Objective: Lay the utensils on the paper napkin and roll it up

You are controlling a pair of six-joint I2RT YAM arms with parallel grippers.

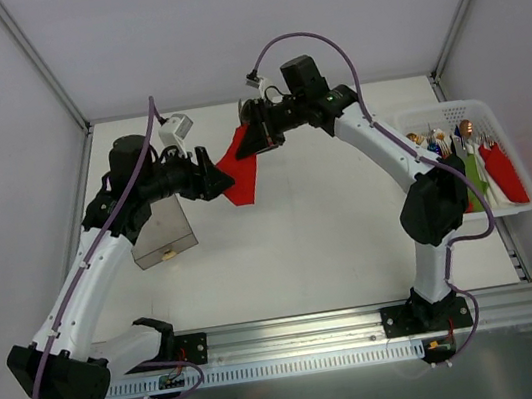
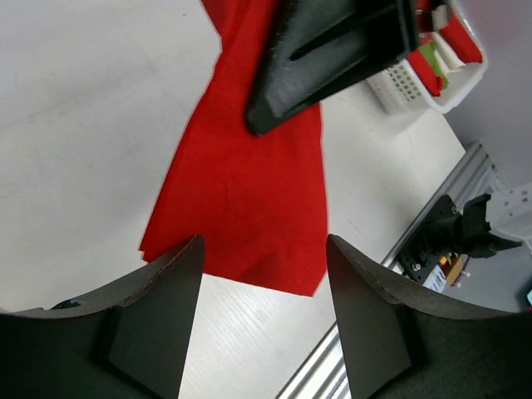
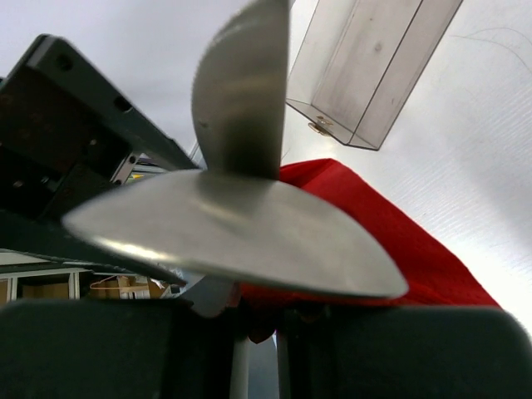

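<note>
The utensils (image 3: 241, 233) fill the right wrist view as shiny silver metal, a broad rounded blade and a second piece rising behind it. My right gripper (image 3: 258, 324) is shut on them and on the upper end of the red paper napkin (image 3: 399, 241), which hangs from its fingers. In the top view this gripper (image 1: 249, 141) holds the napkin's (image 1: 239, 178) far end, and the utensils' ends show just behind its fingers. My left gripper (image 1: 214, 175) is open and empty beside the napkin's left edge. In the left wrist view its jaws (image 2: 264, 243) frame the napkin's (image 2: 249, 191) near edge, and the right gripper (image 2: 332, 50) lies over the napkin.
A clear plastic box (image 1: 162, 234) stands left of the napkin, under the left arm; it also shows in the right wrist view (image 3: 374, 66). A white basket (image 1: 497, 122) with rolled napkin bundles sits at the right edge. The aluminium rail (image 1: 299, 341) runs along the front.
</note>
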